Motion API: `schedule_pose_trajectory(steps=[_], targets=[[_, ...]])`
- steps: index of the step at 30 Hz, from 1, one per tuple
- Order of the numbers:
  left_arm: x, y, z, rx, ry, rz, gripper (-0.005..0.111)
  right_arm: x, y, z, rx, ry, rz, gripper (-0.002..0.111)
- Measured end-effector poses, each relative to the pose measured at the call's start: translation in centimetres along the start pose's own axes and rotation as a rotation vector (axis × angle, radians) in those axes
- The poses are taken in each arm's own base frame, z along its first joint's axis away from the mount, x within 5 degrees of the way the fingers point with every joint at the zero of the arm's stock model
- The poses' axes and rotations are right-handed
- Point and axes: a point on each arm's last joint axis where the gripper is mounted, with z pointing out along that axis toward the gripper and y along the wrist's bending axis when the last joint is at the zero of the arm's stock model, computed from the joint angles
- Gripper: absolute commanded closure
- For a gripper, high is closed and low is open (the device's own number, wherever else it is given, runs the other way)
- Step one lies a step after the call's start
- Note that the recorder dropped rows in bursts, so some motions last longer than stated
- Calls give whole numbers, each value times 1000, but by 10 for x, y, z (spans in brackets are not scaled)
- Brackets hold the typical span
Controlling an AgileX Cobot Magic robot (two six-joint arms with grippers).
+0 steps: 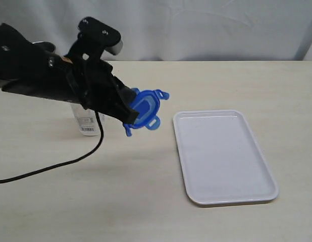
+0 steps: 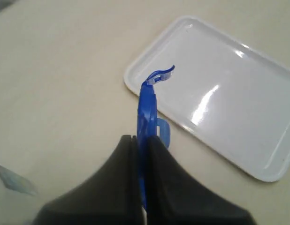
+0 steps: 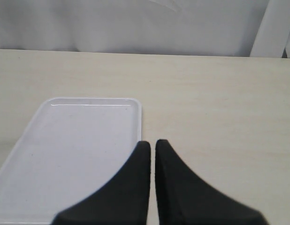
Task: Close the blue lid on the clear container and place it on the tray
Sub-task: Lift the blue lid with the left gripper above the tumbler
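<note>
Left pincer clamping blue lid, tray nearby

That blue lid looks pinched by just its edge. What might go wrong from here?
1. The left hand grips the blue lid only by its edge, tilted in the air; it might slip or land crooked.
2. The clear container stands half hidden behind the arm, with a black cable hanging beside it; a sweep might tip it.

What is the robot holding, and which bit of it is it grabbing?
The left jaws pinch the blue lid by one edge, up off the table. The right jaws are shut on nothing.
</note>
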Motion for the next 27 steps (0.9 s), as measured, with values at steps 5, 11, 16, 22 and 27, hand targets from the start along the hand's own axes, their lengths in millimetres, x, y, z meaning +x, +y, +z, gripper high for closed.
schedule_pose_trajectory(steps=[5, 11, 16, 22, 27], targets=[[-21, 3, -35, -93, -112, 175, 107, 0, 0, 0, 0, 0, 0, 104], [-54, 10, -63, -239, -260, 365, 107, 0, 0, 0, 0, 0, 0, 104], [-67, 17, -71, -373, -356, 540, 107, 0, 0, 0, 0, 0, 0, 104], [-70, 45, -82, -537, -387, 667, 107, 0, 0, 0, 0, 0, 0, 104], [-58, 91, -80, -707, -267, 851, 107, 0, 0, 0, 0, 0, 0, 104]])
